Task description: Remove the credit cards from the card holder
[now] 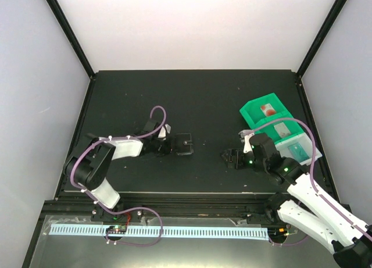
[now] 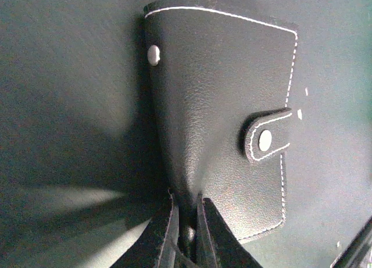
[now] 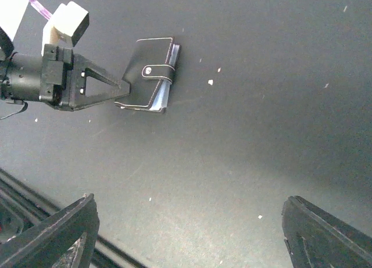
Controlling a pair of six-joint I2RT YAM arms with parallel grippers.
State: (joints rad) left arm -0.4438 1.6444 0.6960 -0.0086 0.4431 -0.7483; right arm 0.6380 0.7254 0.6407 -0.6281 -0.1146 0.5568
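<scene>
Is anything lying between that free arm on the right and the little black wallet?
Nothing visible. Only bare table separates the right gripper, jaws wide open, from the card holder, which the left gripper grips at one edge.

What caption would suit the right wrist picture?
The left hand pinches the closed black card holder by one edge.
</scene>
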